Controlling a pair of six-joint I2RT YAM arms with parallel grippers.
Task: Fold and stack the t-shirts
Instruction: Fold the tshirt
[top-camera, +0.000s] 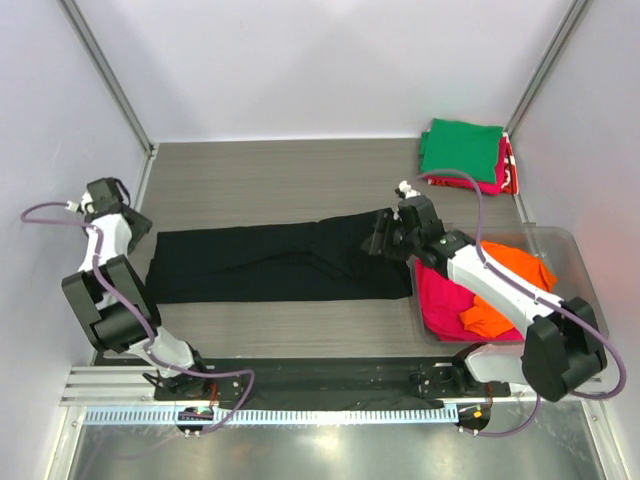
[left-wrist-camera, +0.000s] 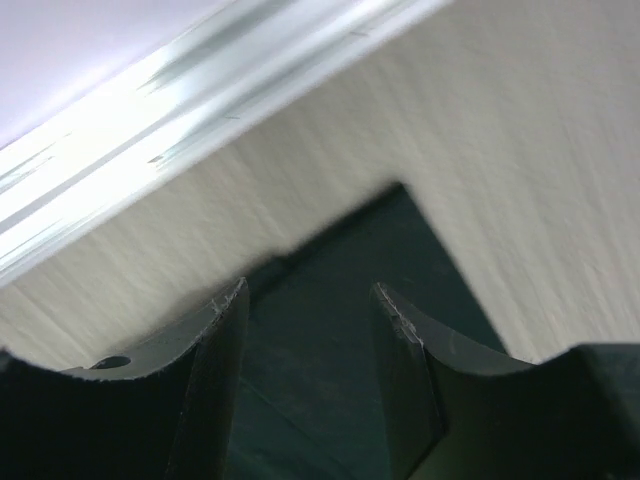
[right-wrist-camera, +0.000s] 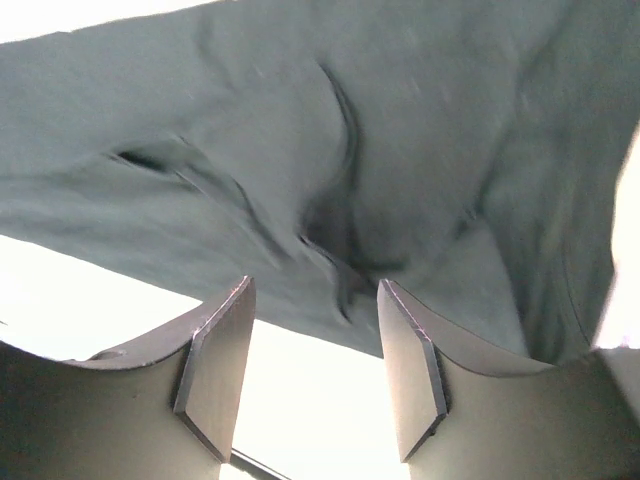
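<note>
Black t-shirt (top-camera: 270, 262) lying as long strip across middle of table (top-camera: 260, 180). Left gripper (left-wrist-camera: 310, 290) spread over its left corner, right gripper (right-wrist-camera: 315, 290) spread over right end, pinching nothing. Probably mid-fold; next, grasp both ends.

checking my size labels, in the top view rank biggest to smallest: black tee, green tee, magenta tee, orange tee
1. black t-shirt, spread out
2. green t-shirt, folded
3. magenta t-shirt and orange t-shirt: alike, right arm covers both partly, unranked
</note>
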